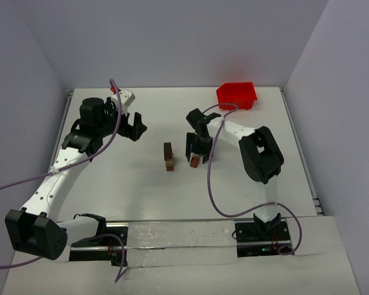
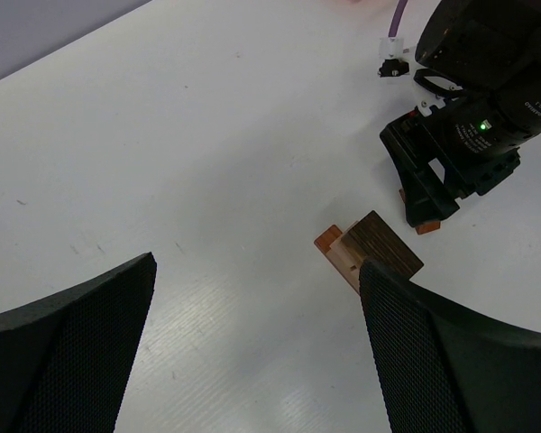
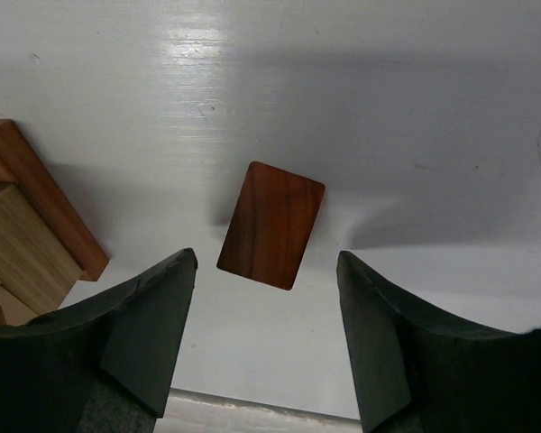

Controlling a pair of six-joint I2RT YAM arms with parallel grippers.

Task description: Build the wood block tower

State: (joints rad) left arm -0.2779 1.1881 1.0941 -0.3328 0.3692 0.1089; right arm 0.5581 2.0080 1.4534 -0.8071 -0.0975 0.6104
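The top view shows the red bin (image 1: 237,95) at the far edge of the table (image 1: 141,196); the right wrist view does not. Only the right wrist view shows the block (image 3: 270,225) up close. It lies flat on the table between the fingers of the right gripper (image 3: 263,260), which are spread, with a gap on each side. The block is a small red-brown rectangle with fine grain. The tower (image 3: 22,239) (a short stack of tan and brown blocks) stands just to its left. The left gripper (image 2: 257,263) hangs wide open, off to the tower's left.
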